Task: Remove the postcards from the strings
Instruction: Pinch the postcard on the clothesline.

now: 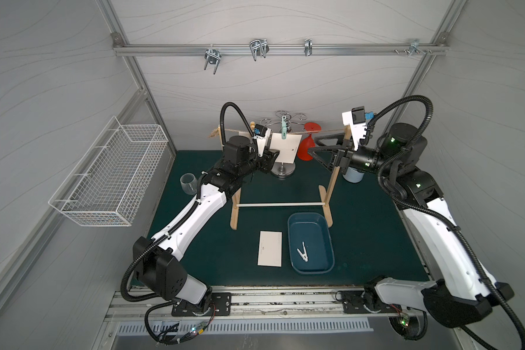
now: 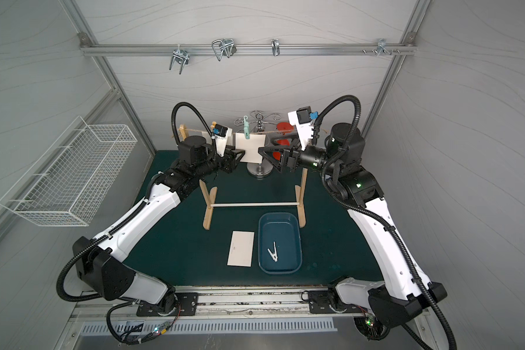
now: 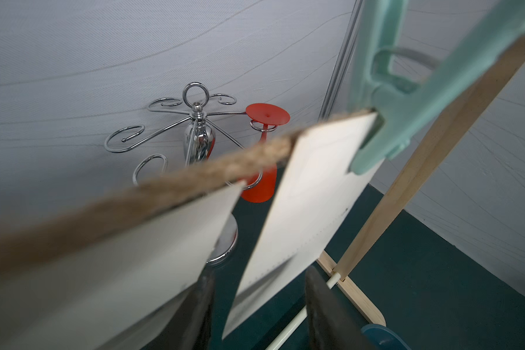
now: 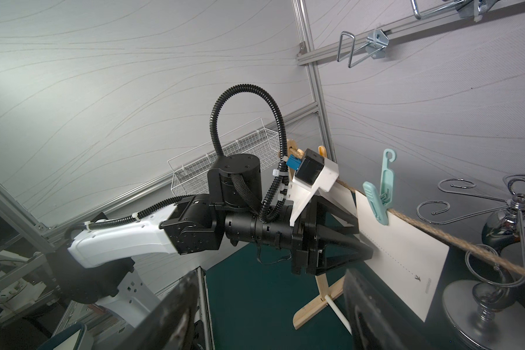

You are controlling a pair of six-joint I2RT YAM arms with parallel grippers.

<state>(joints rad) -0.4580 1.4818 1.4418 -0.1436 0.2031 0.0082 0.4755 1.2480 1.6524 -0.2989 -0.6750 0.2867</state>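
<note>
The jute string [image 1: 325, 131] [image 3: 194, 178] runs between two wooden posts. A teal clip [image 1: 284, 127] [image 4: 376, 203] pins one postcard [image 1: 285, 148] [image 3: 312, 194] to it. Another postcard [image 3: 134, 257] [image 4: 344, 197] hangs further left, mostly hidden behind the left wrist in both top views. A third postcard [image 1: 269, 248] [image 2: 240, 248] lies flat on the mat. My left gripper [image 1: 275, 154] [image 3: 258, 306] is open, with the clipped card's lower edge between its fingers. My right gripper [image 1: 314, 147] [image 4: 270, 291] is open and empty, by the right post.
A blue tray [image 1: 315, 233] beside the flat card holds a white clip [image 1: 302, 251]. Behind the rope stand a chrome glass rack [image 1: 282, 171] and a red glass [image 1: 305, 148]. A clear glass [image 1: 188, 183] lies left; a wire basket [image 1: 109, 175] hangs on the left wall.
</note>
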